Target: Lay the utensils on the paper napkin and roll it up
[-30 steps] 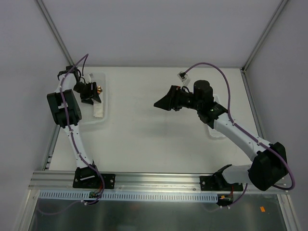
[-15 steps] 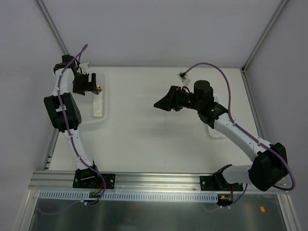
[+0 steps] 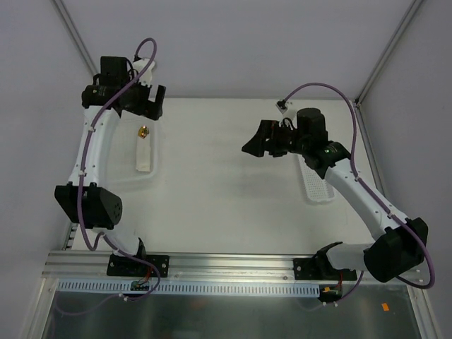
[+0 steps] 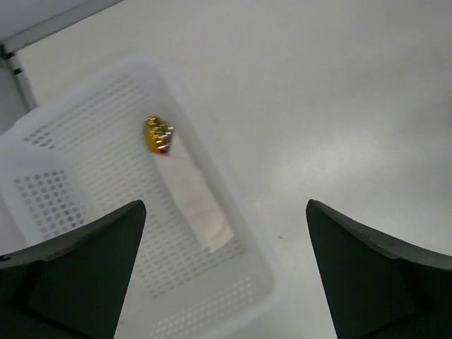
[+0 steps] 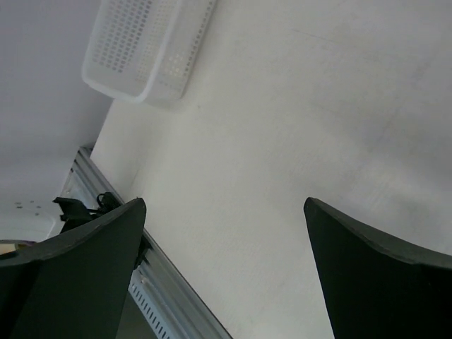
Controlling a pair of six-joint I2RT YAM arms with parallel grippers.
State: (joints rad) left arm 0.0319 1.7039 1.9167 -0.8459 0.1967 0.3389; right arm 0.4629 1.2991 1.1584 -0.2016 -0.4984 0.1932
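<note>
the left gripper [image 3: 150, 106] is being held high over the far left corner of the table [image 3: 226, 183], its jaws spread as wide as they go with nothing gripped between them; in the left wrist view the basket and the napkin below are being framed by the two dark fingers [image 4: 85, 268]. directly beneath, the paper napkin [image 4: 201, 205] is being seen as a tight white roll lying on the floor of the left basket [image 4: 99, 169], with the gold bowl of the spoon [image 4: 157, 134] poking out of its far end. the fork is not being shown anywhere; it is being judged as likely wrapped inside the roll, though that cannot be told. the right gripper [image 3: 256, 141] is being carried above bare table right of centre, jaws likewise fully parted and empty, well apart from the roll, with the right basket [image 3: 316, 187] lying under its forearm. the height and the open jaws of both arms are being read as clearance, so that the roll is not being disturbed in the basket, and the task is being judged as essentially finished.
</note>
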